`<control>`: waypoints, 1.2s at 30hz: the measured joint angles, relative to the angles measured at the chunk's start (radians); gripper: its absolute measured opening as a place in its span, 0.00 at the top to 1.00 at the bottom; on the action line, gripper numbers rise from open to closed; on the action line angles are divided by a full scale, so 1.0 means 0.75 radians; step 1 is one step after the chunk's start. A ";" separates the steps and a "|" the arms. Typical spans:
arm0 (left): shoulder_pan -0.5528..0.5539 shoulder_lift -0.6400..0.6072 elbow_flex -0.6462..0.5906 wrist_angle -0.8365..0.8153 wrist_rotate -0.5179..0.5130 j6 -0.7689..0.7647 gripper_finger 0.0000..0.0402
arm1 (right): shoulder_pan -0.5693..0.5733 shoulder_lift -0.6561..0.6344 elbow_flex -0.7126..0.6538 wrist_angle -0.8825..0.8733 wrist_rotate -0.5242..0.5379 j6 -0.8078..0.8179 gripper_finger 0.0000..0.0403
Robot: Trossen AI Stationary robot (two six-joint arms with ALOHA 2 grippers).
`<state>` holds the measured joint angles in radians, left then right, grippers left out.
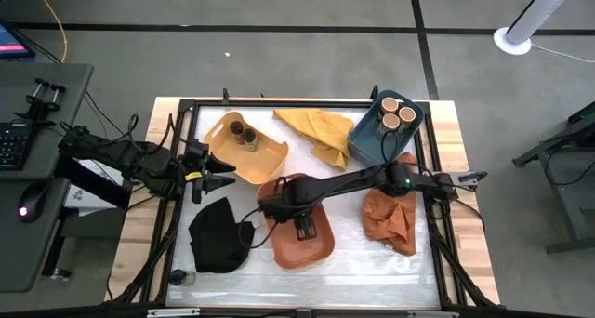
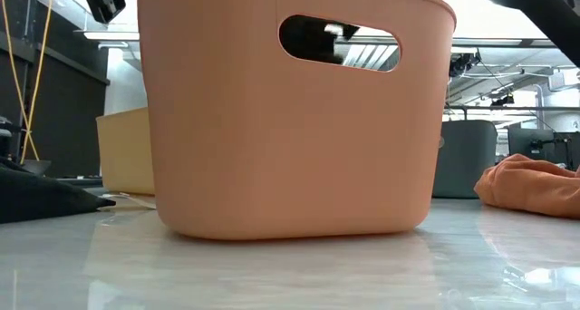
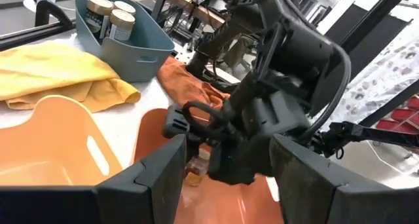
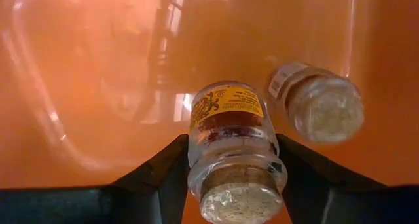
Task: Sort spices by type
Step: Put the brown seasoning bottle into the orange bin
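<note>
Grey concrete floor surrounds my wooden table [image 1: 444,160], whose middle is covered by a shiny white sheet inside a black frame. On it I see three tubs. A blue tub [image 1: 367,141] sits at the far right corner with three tan-topped spice jars [image 1: 395,112] standing upright in it. A yellow tub [image 1: 265,155] sits toward the far left with two slim dark jars [image 1: 244,133] standing inside. An orange tub [image 1: 321,246] sits near the middle, toward the near edge.

My right claw [image 4: 229,165] is reaching down into the orange tub, and its fingers [image 4: 160,168] sit on either side of a glass spice jar with a yellow label and cork stopper [image 4: 232,149], letting go of it. A second cork-stoppered jar [image 4: 324,106] stands upright on the tub floor just beside it.

My left claw [image 1: 218,172] hovers between the yellow tub and the black cloth, holding nothing, its fingers [image 3: 147,178] spread apart.

Cloths lie around the tubs: a yellow cloth [image 1: 316,130] between the yellow and blue tubs, an orange cloth [image 1: 390,218] toward the right edge, and a black cloth [image 1: 218,234] toward the near left. One small jar [image 1: 182,277] stands alone at the near left corner, touching nothing.
</note>
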<state>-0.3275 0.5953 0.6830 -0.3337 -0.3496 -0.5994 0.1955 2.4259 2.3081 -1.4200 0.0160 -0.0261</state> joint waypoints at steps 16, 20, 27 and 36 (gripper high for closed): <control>0.000 0.000 0.000 -0.014 -0.001 0.001 0.49 | -0.027 0.013 -0.002 0.009 0.003 0.100 0.50; 0.000 0.000 0.000 -0.014 -0.001 0.016 0.49 | -0.041 0.013 -0.002 0.005 0.000 0.158 0.50; 0.000 0.000 0.000 -0.015 -0.001 0.037 0.49 | -0.043 0.013 -0.002 -0.027 -0.038 0.241 0.49; 0.000 0.000 0.000 -0.018 -0.001 0.069 0.49 | -0.061 0.056 -0.002 -0.070 -0.096 0.339 0.38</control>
<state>-0.3275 0.5953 0.6830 -0.3474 -0.3504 -0.5476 0.1501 2.4676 2.3062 -1.4727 -0.0560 0.2279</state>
